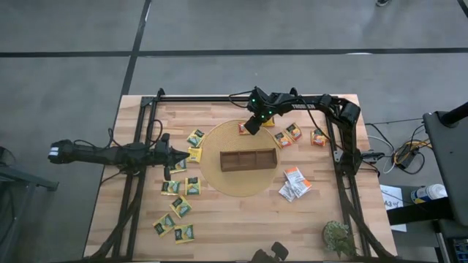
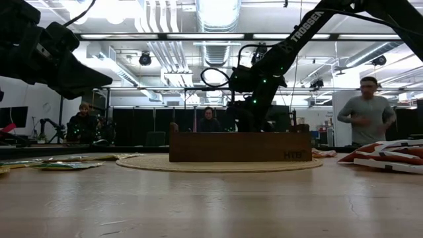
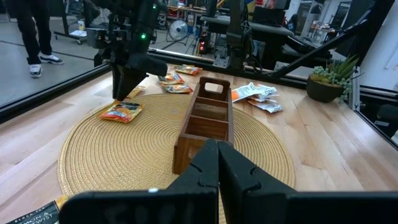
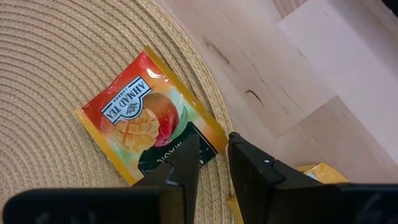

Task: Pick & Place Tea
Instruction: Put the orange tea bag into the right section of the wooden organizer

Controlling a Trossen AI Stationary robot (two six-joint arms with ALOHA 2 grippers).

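Lying flat on the round woven straw mat (image 4: 56, 74), near its rim, an orange mango tea-bag packet (image 4: 146, 118) is seen beyond the right gripper (image 4: 212, 158), whose dark fingers stand slightly parted over the packet's edge; whether it is gripped cannot be told. Beside it, a brown three-compartment wooden tray (image 1: 248, 159) sits mid-mat. The left gripper (image 3: 217, 163) is held closed and empty above the table's left side, near scattered yellow-green tea packets (image 1: 184, 187).

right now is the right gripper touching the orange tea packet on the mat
Cannot tell. In the right wrist view the right gripper overlaps the orange tea packet's edge, but no view plainly shows contact or a gap.
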